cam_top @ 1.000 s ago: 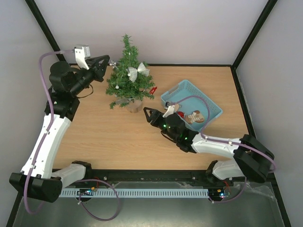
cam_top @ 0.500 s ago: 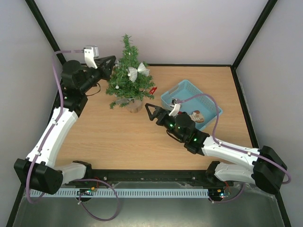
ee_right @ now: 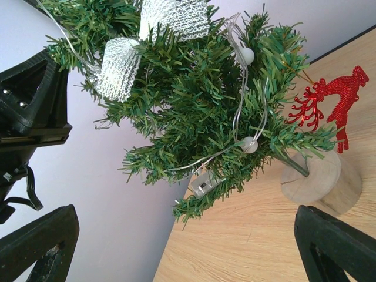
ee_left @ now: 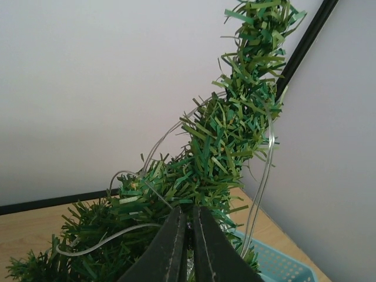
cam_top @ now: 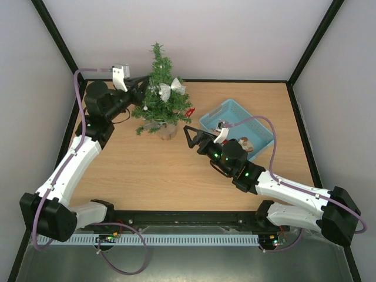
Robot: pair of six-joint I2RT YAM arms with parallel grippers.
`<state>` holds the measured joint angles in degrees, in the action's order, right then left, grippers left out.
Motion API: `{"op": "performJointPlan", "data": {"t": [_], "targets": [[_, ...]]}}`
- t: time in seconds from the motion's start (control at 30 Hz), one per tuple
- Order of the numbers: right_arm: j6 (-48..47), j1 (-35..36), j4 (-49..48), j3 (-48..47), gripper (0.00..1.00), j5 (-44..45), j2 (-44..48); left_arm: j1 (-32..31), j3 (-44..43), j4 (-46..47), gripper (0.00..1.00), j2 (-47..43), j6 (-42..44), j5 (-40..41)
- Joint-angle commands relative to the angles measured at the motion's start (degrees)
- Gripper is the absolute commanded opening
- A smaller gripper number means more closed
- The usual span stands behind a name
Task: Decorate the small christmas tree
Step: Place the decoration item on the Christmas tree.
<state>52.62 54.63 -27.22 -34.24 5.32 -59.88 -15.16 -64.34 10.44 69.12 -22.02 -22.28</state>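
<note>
small christmas tree [cam_top: 158, 94] stands upright, long axis vertical, tip up, near the desk's [cam_top: 129, 170] far edge, left of centre. Versus a second ago: left claw [cam_top: 144, 83] has moved in against the tree's left side, pinched closed among the branches (any hold unclear). Right claw [cam_top: 187, 137] has gone from half to fully spread, empty, just right-front of the trunk.

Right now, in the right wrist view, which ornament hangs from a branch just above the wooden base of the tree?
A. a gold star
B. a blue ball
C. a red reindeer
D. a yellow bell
C: a red reindeer with a glitter surface hangs from a branch of the small christmas tree, just above the wooden base.
</note>
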Motion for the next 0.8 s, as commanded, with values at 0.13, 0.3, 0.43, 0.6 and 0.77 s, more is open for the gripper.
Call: {"op": "performJointPlan", "data": {"t": [0.13,0.3,0.43,0.6,0.77], "targets": [[-1.5,0.2,0.8,-0.7,0.98,2.1,1.2,-0.5,-0.4,2.3,0.05,-3.8,4.5,0.4],[-1.6,0.2,0.7,-0.8,0.98,2.1,1.5,-0.5,-2.2,0.2,0.05,-6.3,9.4,4.3],[-1.8,0.2,0.7,-1.3,0.98,2.1,1.6,-0.5,-2.7,0.3,0.05,-6.5,11.1,6.4],[-1.7,0.2,0.6,-1.6,0.98,2.0,1.5,-0.5,-3.5,1.7,0.05,-5.6,10.4,6.5],[-1.6,0.2,0.6,-1.9,0.98,1.6,1.6,-0.5,-2.9,3.2,0.05,-3.7,9.4,6.0]]}}
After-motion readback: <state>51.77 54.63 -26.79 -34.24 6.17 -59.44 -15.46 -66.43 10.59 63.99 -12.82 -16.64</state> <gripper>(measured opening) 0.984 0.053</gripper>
